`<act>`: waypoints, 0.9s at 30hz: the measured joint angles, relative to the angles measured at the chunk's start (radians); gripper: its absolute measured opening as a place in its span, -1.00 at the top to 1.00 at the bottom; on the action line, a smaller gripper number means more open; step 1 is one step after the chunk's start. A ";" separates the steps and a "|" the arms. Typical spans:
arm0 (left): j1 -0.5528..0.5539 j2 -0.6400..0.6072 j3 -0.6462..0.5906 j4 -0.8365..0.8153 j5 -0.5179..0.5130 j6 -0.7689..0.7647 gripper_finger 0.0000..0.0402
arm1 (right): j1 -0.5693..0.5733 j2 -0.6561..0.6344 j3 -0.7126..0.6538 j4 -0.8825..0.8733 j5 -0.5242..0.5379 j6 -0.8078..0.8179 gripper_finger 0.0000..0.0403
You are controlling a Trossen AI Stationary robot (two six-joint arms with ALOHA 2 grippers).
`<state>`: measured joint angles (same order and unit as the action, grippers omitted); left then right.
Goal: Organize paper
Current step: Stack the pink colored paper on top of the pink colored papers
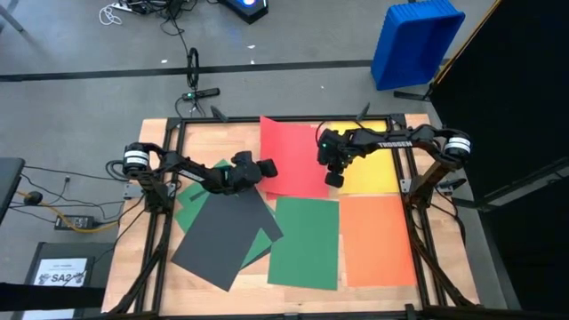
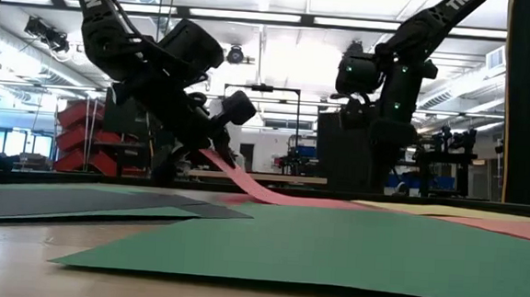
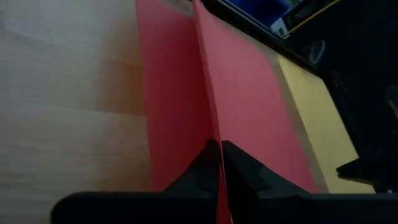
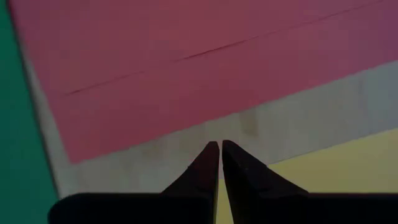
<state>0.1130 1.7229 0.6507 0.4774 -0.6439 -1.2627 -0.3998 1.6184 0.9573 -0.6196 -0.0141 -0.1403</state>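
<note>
A red sheet of paper (image 1: 298, 151) lies at the table's far middle, and my left gripper (image 1: 267, 169) is shut on its left edge. Around it lie a yellow sheet (image 1: 373, 173), an orange sheet (image 1: 378, 238), a green sheet (image 1: 305, 242) and a dark grey sheet (image 1: 222, 236) resting on more green paper (image 1: 191, 212). My right gripper (image 4: 220, 147) is shut and points down over the bare wood strip (image 4: 298, 124) between the red sheet and the yellow one. I see it touching nothing. My left gripper pinches the red sheet's left edge (image 3: 214, 134) between its two fingers, toward the sheet's near end. The fingers come from the table's left, slanting down. That edge is lifted off the table (image 2: 231, 169), and the sheet curves down until the rest (image 2: 299, 201) lies flat.
A black frame (image 1: 169, 178) runs round the wooden table. A blue bin (image 1: 413, 40) stands on the floor beyond the far right corner. A small white printed sheet (image 1: 60, 271) lies off the table at the near left. Bare wood (image 1: 142, 284) shows along the near left.
</note>
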 joint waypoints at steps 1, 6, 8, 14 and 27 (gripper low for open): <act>-0.006 0.000 0.000 0.000 -0.004 -0.002 1.00 | 0.009 0.000 0.000 -0.007 -0.001 0.000 1.00; -0.029 0.000 0.001 -0.006 -0.042 -0.034 1.00 | 0.047 0.000 0.000 -0.005 -0.002 0.000 1.00; -0.030 0.000 0.001 -0.006 -0.043 -0.044 1.00 | 0.054 0.000 -0.007 0.011 -0.006 -0.001 1.00; -0.030 0.000 0.001 -0.006 -0.043 -0.048 1.00 | 0.051 0.000 -0.088 0.076 -0.008 -0.001 1.00; -0.031 0.000 0.094 -0.122 -0.037 0.011 1.00 | 0.031 0.000 -0.118 0.159 -0.033 0.015 1.00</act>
<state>0.0822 1.7233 0.7448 0.3557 -0.6812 -1.2518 -0.3687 1.6184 0.8394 -0.4608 -0.0470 -0.1257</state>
